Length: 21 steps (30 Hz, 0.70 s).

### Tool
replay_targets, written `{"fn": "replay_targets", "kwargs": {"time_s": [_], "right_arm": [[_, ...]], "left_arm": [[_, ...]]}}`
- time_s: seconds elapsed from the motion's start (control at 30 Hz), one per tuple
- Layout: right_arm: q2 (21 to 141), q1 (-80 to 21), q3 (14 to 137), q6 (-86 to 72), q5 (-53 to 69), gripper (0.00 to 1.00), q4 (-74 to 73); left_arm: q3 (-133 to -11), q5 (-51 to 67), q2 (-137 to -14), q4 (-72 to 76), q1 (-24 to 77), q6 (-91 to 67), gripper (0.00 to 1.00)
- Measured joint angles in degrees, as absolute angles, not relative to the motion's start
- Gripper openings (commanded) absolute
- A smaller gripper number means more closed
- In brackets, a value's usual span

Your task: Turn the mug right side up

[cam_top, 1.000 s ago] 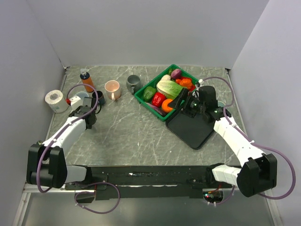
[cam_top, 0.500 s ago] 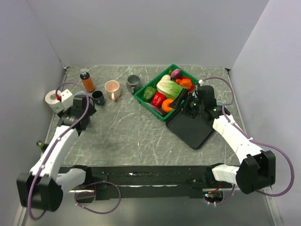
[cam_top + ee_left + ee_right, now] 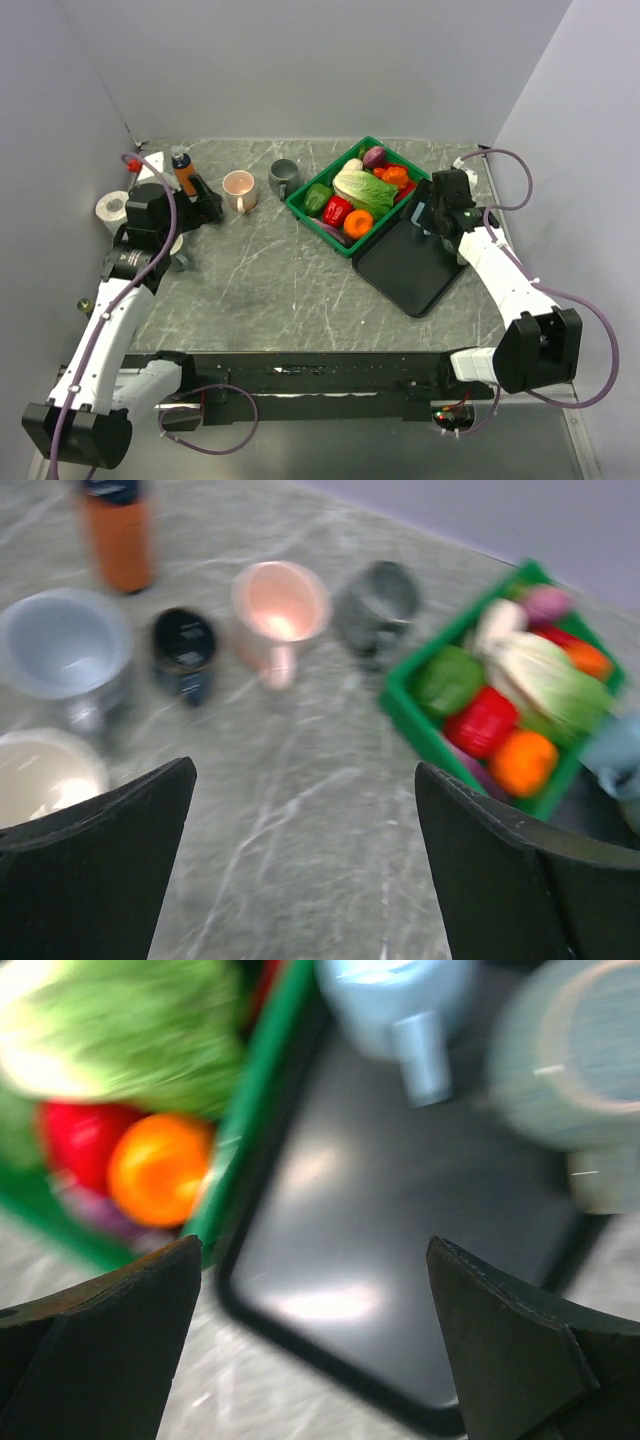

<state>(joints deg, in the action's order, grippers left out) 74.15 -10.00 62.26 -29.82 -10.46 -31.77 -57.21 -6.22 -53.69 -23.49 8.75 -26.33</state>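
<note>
Left wrist view: left gripper [image 3: 303, 770] spread wide, holding nothing. Just ahead and to its left, a pale grey ceramic mug [image 3: 65, 650] stands mouth up. Farther ahead, a small black cup [image 3: 183, 645] and a pink mug [image 3: 278, 605]. Righting looks done. Next move: lift away without clipping the mug.

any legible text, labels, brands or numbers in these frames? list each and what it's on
No text can be read in any view.
dark mug: faint pale marks on it, too blurred to read.
orange bottle: no legible label, blurred in the wrist view and too small from the top.
green basket and black tray: no print visible.
</note>
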Motion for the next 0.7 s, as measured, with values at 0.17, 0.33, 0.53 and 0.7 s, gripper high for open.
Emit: {"fn": "replay_targets", "kwargs": {"time_s": [0.17, 0.33, 0.53, 0.7], "right_arm": [[79.1, -7.6, 62.5, -24.3, -15.2, 0.97, -31.7], [87.0, -7.2, 66.0, -19.7, -17.5, 0.95, -31.6], [92.0, -6.7, 69.2, -14.4, -17.1, 0.91, -30.6], [96.1, -5.7, 70.9, -9.8, -16.0, 0.83, -29.1]], "left_arm": [[-53.9, 9.6, -55.2, -13.6, 8.8, -22.9, 0.96], [-48.1, 20.3, -55.1, -8.8, 8.8, -21.4, 0.96], [-46.7, 23.6, -54.8, -7.3, 8.8, -20.6, 0.96], [-46.7, 24.2, -53.8, -6.7, 8.8, -20.6, 0.96]]}}
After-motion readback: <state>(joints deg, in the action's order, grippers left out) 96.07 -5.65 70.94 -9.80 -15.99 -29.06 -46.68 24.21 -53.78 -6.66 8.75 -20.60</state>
